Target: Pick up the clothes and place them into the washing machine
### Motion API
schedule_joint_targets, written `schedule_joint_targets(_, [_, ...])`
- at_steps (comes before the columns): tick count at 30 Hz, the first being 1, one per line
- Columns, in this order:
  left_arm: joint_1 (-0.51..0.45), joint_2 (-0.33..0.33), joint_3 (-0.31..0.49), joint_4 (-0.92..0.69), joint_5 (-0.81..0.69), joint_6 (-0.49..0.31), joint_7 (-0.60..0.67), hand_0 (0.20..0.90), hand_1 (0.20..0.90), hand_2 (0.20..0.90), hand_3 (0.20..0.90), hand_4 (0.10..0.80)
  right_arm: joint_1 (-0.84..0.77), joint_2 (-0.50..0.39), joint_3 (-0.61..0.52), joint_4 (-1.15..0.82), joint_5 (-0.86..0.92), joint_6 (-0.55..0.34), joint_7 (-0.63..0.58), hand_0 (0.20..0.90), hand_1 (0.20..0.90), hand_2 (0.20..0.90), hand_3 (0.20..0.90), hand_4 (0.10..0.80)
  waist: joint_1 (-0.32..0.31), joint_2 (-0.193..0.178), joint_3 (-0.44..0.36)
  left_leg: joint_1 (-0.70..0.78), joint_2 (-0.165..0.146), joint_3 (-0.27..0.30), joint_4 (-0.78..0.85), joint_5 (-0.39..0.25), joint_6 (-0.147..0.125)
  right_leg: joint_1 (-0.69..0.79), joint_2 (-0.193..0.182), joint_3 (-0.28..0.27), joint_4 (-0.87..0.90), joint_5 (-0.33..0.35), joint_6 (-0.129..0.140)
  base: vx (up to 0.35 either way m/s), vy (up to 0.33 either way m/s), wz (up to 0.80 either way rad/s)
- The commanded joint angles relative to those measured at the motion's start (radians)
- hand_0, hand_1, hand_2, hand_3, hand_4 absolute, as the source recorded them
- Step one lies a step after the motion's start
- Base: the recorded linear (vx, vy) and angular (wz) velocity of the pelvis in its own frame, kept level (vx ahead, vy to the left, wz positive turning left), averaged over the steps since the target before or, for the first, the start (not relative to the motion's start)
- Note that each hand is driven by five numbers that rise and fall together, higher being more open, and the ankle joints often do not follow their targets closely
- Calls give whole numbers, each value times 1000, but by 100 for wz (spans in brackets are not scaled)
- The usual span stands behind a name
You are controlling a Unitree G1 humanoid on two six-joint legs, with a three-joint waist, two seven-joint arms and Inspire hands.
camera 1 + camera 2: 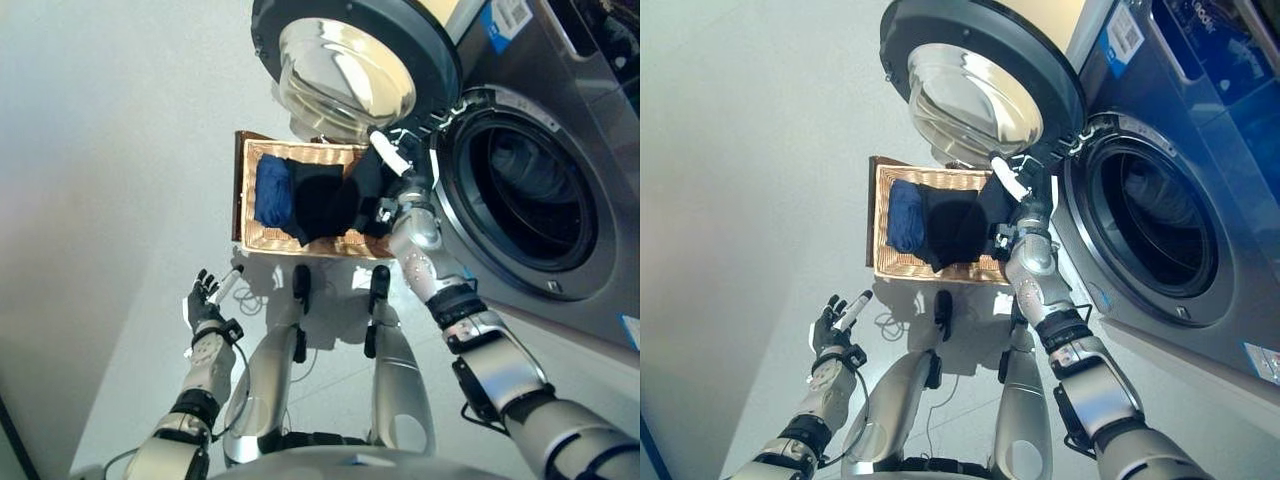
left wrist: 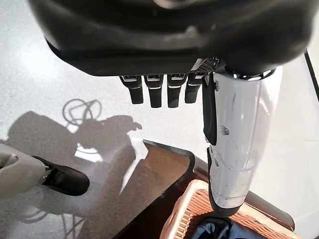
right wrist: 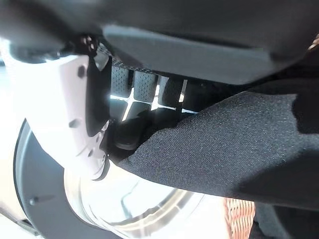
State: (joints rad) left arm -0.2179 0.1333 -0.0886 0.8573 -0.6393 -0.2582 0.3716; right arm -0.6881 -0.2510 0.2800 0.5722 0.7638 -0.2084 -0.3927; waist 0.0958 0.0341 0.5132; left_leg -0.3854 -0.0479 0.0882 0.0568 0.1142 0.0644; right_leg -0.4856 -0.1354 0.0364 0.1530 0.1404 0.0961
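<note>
A black fabric garment (image 1: 335, 195) is gripped by the right hand (image 1: 392, 165), thumb and fingers curled round the cloth (seen close in the wrist view), above the rectangular woven wicker basket (image 1: 262, 240); a folded blue cloth (image 1: 273, 190) and a black one are left inside; the grey front-loading washing machine (image 1: 560, 270) is seen beside it, its round glass door (image 1: 350, 65) swung wide; the left hand (image 1: 205, 300) is held low, fingers straight and empty.

Three garments (image 1: 310, 195) (two in basket (image 1: 250, 235), one in hand)
</note>
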Motion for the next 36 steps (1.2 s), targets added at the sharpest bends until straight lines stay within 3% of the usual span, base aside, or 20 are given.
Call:
schedule_joint_targets(1, [47, 24, 3, 40, 0, -30, 8, 900, 900, 900, 900, 800, 43, 48, -71, -112, 155, -164, 91, 200, 200, 200, 200, 300, 6, 19, -121, 4, 1, 18, 25, -69, -81, 21, 21, 19, 85, -116, -4, 0, 0, 0])
schedule_joint_targets(13, [65, 8, 10, 61, -28, -19, -40, 900, 900, 900, 900, 800, 156, 87, -255, -106, 525, -259, 219, 200, 200, 200, 200, 300, -13, 35, -136, 10, -5, 19, 31, -79, -81, 32, 22, 31, 79, -122, -4, 1, 0, -2])
schedule_joint_targets(23, [82, 5, 12, 60, -38, -23, -58, 900, 900, 900, 900, 800, 175, 58, -378, -69, 594, -306, 221, 200, 200, 200, 200, 300, -24, 43, -140, 5, -5, 22, 29, -80, -81, 28, 23, 41, 75, -123, -5, -1, 0, 0])
schedule_joint_targets(36, [85, 6, 12, 67, -41, -27, -64, 900, 900, 900, 900, 800, 156, 28, -400, -34, 584, -314, 208, 200, 200, 200, 200, 300, -28, 41, -149, -6, -6, 27, 35, -80, -82, 20, 25, 44, 75, -119, -7, 0, 0, 0])
